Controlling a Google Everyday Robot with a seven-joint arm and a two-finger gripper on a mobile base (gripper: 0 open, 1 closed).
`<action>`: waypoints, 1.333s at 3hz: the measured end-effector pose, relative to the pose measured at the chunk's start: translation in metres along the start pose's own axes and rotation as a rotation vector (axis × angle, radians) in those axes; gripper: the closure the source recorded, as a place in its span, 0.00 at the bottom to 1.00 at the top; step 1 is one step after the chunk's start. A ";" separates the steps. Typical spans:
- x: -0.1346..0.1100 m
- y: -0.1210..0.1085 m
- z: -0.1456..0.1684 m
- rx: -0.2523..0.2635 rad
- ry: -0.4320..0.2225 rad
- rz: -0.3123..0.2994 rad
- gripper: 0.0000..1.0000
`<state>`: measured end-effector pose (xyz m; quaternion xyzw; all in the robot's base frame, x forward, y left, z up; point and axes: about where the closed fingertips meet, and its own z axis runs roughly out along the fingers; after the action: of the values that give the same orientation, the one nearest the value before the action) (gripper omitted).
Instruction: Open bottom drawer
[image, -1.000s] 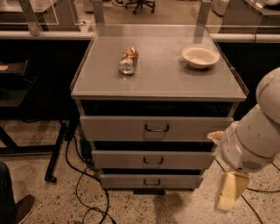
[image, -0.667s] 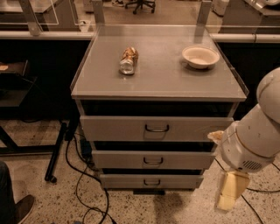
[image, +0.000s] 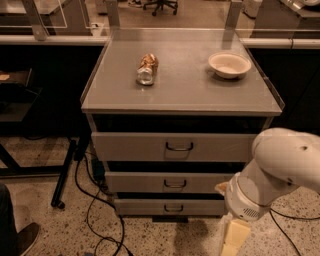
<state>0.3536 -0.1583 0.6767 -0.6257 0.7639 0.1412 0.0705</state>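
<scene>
A: First entry, the gripper?

B: Gripper (image: 234, 239): cream-coloured, hanging low near the floor below the bench's front right corner. Whether it is clenched or released, I cannot tell. It holds nothing that shows. It is carried on a white arm (image: 280, 170) that enters from the right.

A: The task's thing?

B: Bottom drawer (image: 150, 206): the lowest and slimmest of three grey fronts under the bench's front edge. It looks closed or nearly so. The gripper is off to its right, apart from it.

A: Where to take hold?

B: Wire pull handle (image: 173, 208): small, dark, at the centre of the front. The panel offers no other purchase. I judge the metal stiff and the drawer light, likely to slide straight out. The handle is thin, so a shallow hook or pinch could slip.

A: Neighbours?

B: Middle drawer (image: 140, 182) and top drawer (image: 130, 146), each with a similar pull directly above.

A: Bench top (image: 185, 95)?

B: Crushed can (image: 147, 69), lying left of centre. Pale bowl (image: 229, 64), upright near the back right corner. The two are well apart.

A: Floor?

B: Black cables (image: 95, 210), looping by the front left corner.
</scene>
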 end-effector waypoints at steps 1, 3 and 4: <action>-0.004 -0.014 0.059 -0.102 -0.047 0.016 0.00; -0.001 -0.029 0.121 -0.154 -0.124 0.018 0.00; 0.003 -0.049 0.181 -0.219 -0.206 0.046 0.00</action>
<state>0.3887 -0.1146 0.4979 -0.5942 0.7468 0.2888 0.0765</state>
